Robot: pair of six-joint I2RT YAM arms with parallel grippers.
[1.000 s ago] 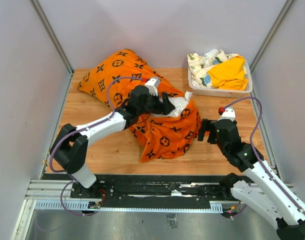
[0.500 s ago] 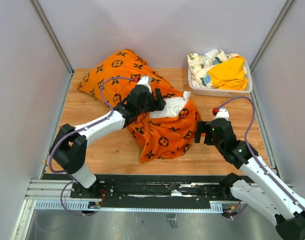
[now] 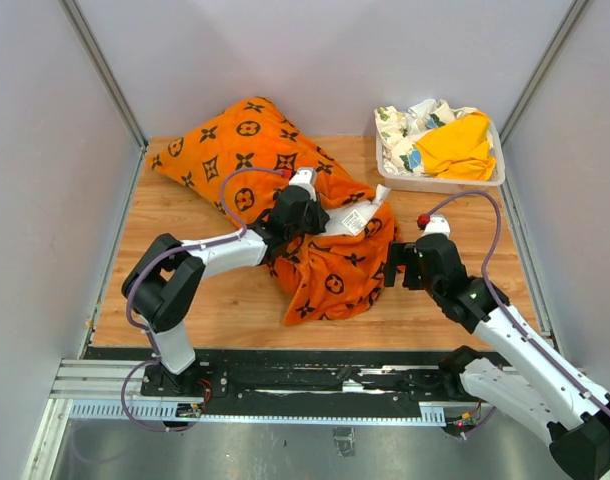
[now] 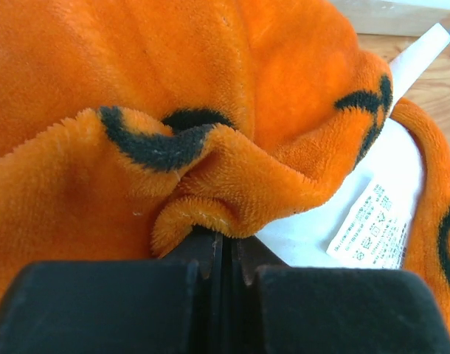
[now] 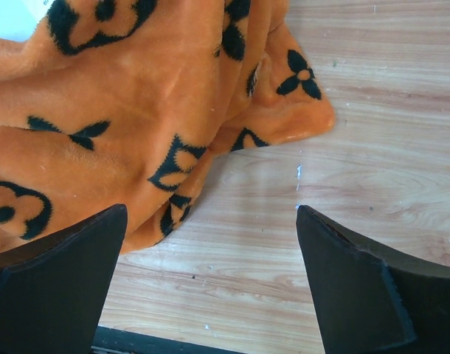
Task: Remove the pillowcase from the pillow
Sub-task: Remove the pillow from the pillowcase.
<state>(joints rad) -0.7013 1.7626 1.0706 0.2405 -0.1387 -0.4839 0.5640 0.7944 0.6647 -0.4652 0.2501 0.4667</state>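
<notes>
The orange pillowcase [image 3: 245, 150] with black motifs lies across the table from the back left to the middle. The white pillow [image 3: 335, 222] and its label [image 3: 353, 218] show at the case's open mouth. My left gripper [image 3: 310, 215] sits at that mouth. In the left wrist view the left gripper [image 4: 223, 240] is shut on a folded hem of the pillowcase [image 4: 210, 88], beside the pillow [image 4: 321, 228] and its label [image 4: 372, 225]. My right gripper [image 3: 393, 265] stands open just right of the case; the right gripper [image 5: 212, 210] hangs above bare wood, the pillowcase [image 5: 122, 110] at its left finger.
A white bin [image 3: 440, 183] at the back right holds a yellow cloth [image 3: 455, 145] and a floral-print cloth [image 3: 400, 125]. Grey walls close in the wooden table [image 3: 185, 290] on three sides. The arm rail runs along the near edge.
My left gripper has closed on the pillowcase hem and its arm has folded back. The case's back part has spread flatter. My right gripper has moved left, up to the case.
</notes>
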